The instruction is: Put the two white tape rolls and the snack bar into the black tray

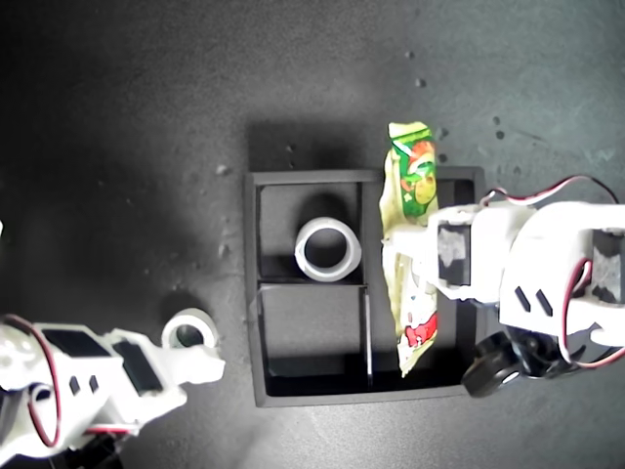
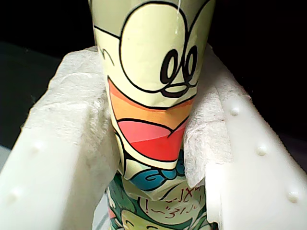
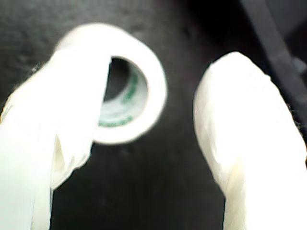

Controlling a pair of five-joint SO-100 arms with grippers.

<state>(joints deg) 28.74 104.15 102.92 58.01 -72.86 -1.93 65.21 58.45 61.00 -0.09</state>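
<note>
The snack bar (image 1: 414,186) hangs lengthwise over the long compartment of the black tray (image 1: 252,322) on the exterior view's right, its far end past the tray wall. My first gripper (image 1: 422,262) is shut on it, and its padded fingers (image 2: 72,124) squeeze the printed wrapper (image 2: 153,96). A plain white tape roll (image 1: 328,248) lies in a small compartment. The green-cored tape roll (image 1: 189,329) rests on the table to the exterior view's left of the tray. My second gripper (image 1: 203,360) is open right beside this roll (image 3: 136,81), with one finger (image 3: 57,124) across its edge.
The table is dark and matte. The second small compartment (image 1: 308,337) of the tray holds nothing. The first arm's body (image 1: 557,283) with its red wires hangs over the tray's corner at the exterior view's right.
</note>
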